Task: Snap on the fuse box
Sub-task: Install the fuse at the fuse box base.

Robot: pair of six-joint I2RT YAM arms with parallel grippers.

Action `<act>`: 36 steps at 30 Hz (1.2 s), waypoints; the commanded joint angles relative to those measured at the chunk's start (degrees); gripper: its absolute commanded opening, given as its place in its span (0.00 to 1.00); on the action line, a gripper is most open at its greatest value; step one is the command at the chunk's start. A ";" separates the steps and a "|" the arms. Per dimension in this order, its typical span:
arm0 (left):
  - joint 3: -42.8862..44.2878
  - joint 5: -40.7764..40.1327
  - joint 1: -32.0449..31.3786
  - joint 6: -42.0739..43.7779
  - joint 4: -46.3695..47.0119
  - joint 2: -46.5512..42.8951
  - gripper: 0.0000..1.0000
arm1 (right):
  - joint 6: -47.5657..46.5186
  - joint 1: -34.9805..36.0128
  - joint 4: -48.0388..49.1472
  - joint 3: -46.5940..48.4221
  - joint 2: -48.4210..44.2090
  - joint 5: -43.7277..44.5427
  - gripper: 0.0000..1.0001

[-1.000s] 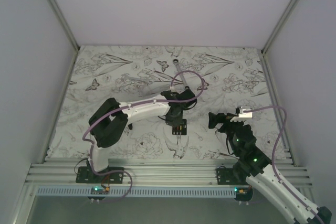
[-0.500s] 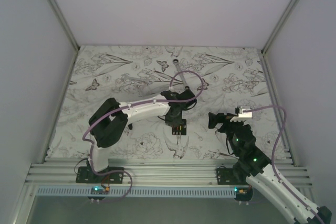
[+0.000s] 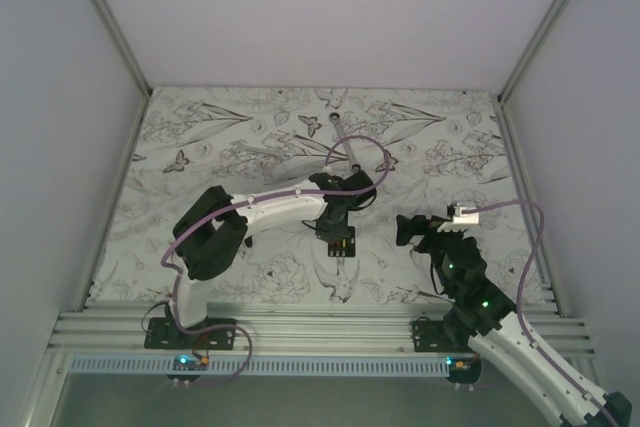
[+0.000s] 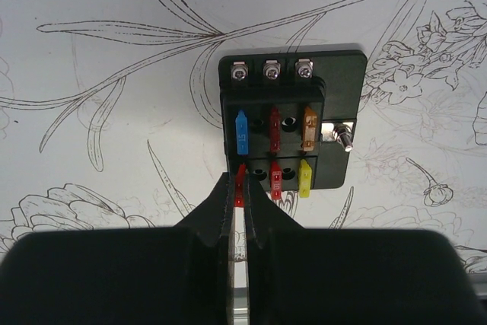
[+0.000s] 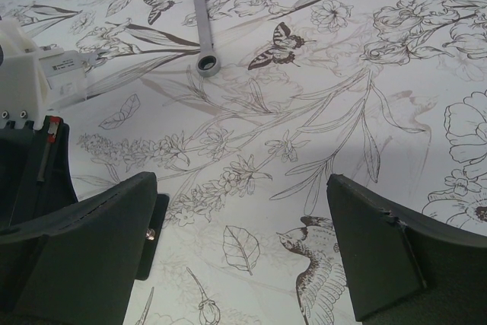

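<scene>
The fuse box (image 4: 341, 75) is a black squarish box lying on the patterned table, its top face uncovered, with blue, red, orange and yellow fuses in its slots. It also shows in the top view (image 3: 343, 244). My left gripper (image 4: 240, 190) is shut on a small red fuse (image 4: 240, 176) at the box's near left slot, and in the top view this gripper (image 3: 336, 224) is directly over the box. My right gripper (image 5: 243, 241) is open and empty above the table to the right of the box (image 3: 413, 231). No pale cover is visible.
A grey ring spanner (image 5: 201, 24) lies on the table beyond the box, also seen in the top view (image 3: 346, 143). The left arm's purple cable loops above the box. A corner of the box with a screw (image 5: 151, 234) shows beside my right gripper's left finger.
The left arm's elbow has shifted very slightly. Its gripper stays at the fuse box. The right arm has not moved.
</scene>
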 commanded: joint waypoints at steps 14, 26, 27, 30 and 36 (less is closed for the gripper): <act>3.80 -2.90 -2.65 0.09 -7.82 8.96 0.00 | 0.73 -0.33 2.26 -0.08 1.76 -0.87 1.00; -0.77 -5.50 -4.35 -5.37 -5.95 5.33 0.00 | 0.76 -0.25 2.36 -0.26 1.53 -0.97 1.00; -0.90 -6.02 -4.58 -5.23 -5.81 4.97 0.00 | 0.74 -0.32 2.41 -0.26 1.53 -0.99 1.00; -0.97 -6.44 -4.63 -4.66 -5.37 4.54 0.00 | 0.76 -0.26 2.34 -0.26 1.51 -1.01 1.00; 1.33 -0.09 -3.37 -1.70 -4.79 7.88 0.00 | 0.64 -0.31 2.32 -0.17 1.54 -1.06 1.00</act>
